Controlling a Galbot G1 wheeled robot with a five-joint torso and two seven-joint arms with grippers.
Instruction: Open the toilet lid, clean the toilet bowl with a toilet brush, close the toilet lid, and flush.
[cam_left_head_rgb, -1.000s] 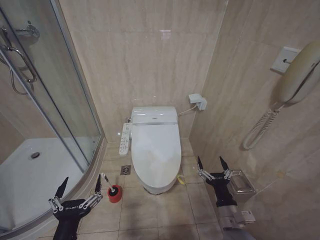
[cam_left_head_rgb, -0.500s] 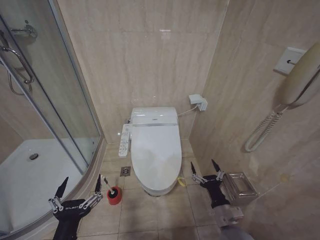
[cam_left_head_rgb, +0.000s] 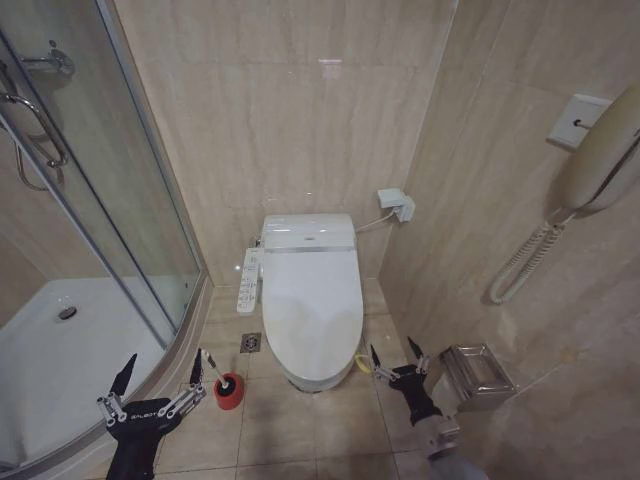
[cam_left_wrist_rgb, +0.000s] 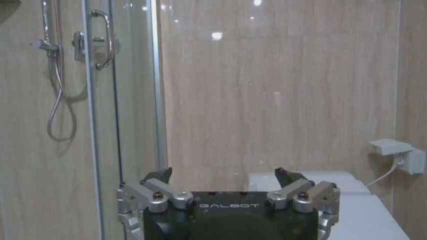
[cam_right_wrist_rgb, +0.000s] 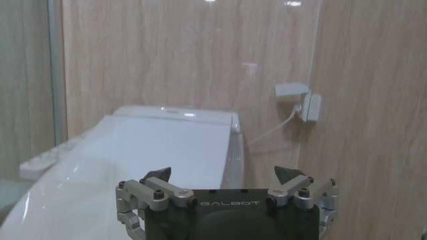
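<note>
1. Nearest the robot, the left gripper (cam_left_head_rgb: 160, 378) hangs low at the left of the head view with its fingers spread wide, above the tiled floor (cam_left_head_rgb: 300, 420) beside the curved shower tray (cam_left_head_rgb: 60, 350). It touches nothing.
2. The right gripper (cam_left_head_rgb: 396, 359) sits low on the right, its fingers also spread apart and holding nothing, just beside the front right corner of the toilet and near a metal paper holder (cam_left_head_rgb: 478, 374) on the right wall.
3. The toilet brush (cam_left_head_rgb: 212, 368) stands in a small round red cup (cam_left_head_rgb: 229, 389) on the floor, left of the toilet's front end and just right of the left gripper. Its slim white handle leans up and to the left.
4. The toilet lid (cam_left_head_rgb: 312, 305) is down: a glossy, smooth white oval panel covering the toilet bowl (cam_left_head_rgb: 318, 381), of which only a narrow white edge shows under the front.
5. The lid's long axis runs from the robot toward the back wall, rounded end nearest the robot, hinge end at the far unit.
6. A long white control panel (cam_left_head_rgb: 249, 280) runs along the toilet's left side.
7. Farthest, a white outlet box (cam_left_head_rgb: 397, 204) is fixed to the beige wall.
</note>
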